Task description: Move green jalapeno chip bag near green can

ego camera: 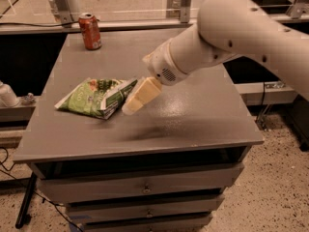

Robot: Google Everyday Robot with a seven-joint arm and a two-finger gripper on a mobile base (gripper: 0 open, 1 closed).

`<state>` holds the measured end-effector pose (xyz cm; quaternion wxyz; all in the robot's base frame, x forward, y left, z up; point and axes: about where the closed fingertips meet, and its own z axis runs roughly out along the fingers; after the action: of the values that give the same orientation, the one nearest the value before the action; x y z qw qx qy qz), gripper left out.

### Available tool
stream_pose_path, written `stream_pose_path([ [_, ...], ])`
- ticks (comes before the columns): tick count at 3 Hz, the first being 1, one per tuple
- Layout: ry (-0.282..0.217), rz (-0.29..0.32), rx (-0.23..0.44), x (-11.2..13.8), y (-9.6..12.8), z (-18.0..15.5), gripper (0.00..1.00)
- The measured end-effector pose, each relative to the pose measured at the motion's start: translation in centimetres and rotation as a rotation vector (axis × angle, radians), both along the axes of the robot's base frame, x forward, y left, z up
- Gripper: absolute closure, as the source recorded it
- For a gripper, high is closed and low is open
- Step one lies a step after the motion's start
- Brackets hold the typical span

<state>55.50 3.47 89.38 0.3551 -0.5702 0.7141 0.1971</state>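
Observation:
The green jalapeno chip bag (94,96) lies flat on the left half of the grey table top (193,115), with its white edge toward the right. My gripper (136,98) hangs at the end of the white arm (227,37), pointing down and left, just beside the bag's right edge and a little above the table. A green can does not show in this view.
A red-orange can (90,31) stands upright at the table's far left corner. The table is a cabinet with drawers (145,190) below its front edge. A railing with metal posts (63,4) runs behind the table. A white bottle (7,94) sits lower at the left.

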Motion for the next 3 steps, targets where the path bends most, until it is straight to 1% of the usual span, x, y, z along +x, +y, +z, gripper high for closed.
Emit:
stream_pose_path([
  [1, -0.011, 0.077, 0.03, 1.1, 4.4, -2.2, 0.0],
  [2, -0.007, 0.123, 0.055, 1.7, 7.5, -4.1, 0.0],
  [3, -0.01, 0.116, 0.068, 1.9, 8.3, -5.0, 0.16],
])
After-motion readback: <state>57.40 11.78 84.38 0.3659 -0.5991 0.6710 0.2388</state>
